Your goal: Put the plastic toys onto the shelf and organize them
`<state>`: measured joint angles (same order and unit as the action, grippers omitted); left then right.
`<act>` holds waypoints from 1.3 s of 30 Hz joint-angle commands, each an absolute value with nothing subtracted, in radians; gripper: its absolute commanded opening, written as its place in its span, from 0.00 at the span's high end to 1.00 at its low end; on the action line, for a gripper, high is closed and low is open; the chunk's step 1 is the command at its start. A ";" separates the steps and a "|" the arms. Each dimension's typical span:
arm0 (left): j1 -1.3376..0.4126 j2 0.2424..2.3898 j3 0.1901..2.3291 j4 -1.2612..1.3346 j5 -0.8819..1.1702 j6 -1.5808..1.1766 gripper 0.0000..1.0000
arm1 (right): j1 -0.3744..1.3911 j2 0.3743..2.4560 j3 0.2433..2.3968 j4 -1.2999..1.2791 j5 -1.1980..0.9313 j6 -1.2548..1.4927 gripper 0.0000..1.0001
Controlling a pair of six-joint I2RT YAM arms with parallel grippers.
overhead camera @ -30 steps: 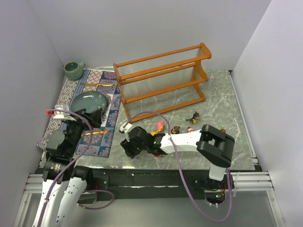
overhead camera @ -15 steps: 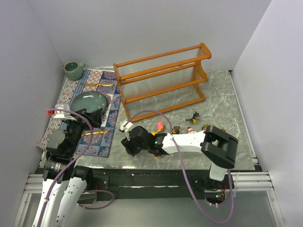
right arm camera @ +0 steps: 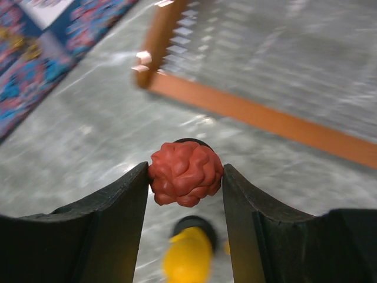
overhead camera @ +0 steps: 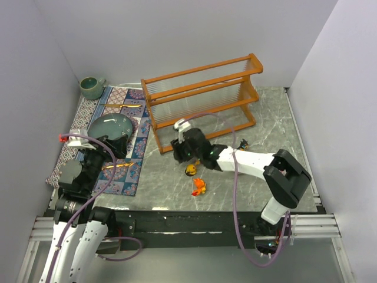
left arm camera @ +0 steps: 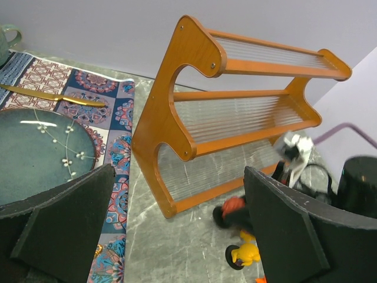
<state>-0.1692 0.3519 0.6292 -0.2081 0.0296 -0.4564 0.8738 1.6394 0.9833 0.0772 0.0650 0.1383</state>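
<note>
So the biggest thing here is the grey marbled tabletop (overhead camera: 277, 130), and standing towards its back is the orange-brown wooden three-tier shelf with clear slatted tiers (overhead camera: 200, 97), all three tiers bare. The right arm (overhead camera: 253, 160) is stretched out low along the front of the shelf, elbow out by the shelf's right end and wrist reaching towards its left front foot. The left arm (overhead camera: 82, 177) is off to the left of the shelf, angled up over the patterned cloth mat (overhead camera: 126, 100). The left gripper (overhead camera: 115, 144) faces the shelf's side post with its fingers (left arm camera: 65, 224) spread wide and nothing between them. On the mat, left of the shelf, there's a round teal ceramic plate (overhead camera: 109, 125), a thin gold utensil (overhead camera: 122, 105) and, further back, a green ceramic cup (overhead camera: 92, 87). Now the toys: the right gripper (right arm camera: 185, 183) has both fingers (right arm camera: 118, 200) clamped on a lumpy red plastic figurine (right arm camera: 185, 171). It's pinched right at the tips, off the table, just in front of the shelf's bottom rail. A yellow figurine on a round dark base (overhead camera: 191, 170) stands below it, in front of the shelf. A small orange figurine (overhead camera: 199, 187) lies a bit nearer the front edge, and a dark figurine (overhead camera: 242, 143) sits in front of the shelf's right end.
</note>
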 commanded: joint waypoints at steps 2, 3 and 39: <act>-0.175 0.367 0.635 -0.195 0.045 -0.436 0.03 | 0.798 1.644 1.080 0.150 0.060 0.127 0.72; -0.173 0.368 0.635 -0.196 0.046 -0.434 0.03 | 0.784 1.655 1.091 0.153 0.060 0.129 0.72; -0.189 0.377 0.635 -0.193 0.046 -0.430 0.03 | 0.756 1.982 1.339 0.135 0.167 0.264 0.67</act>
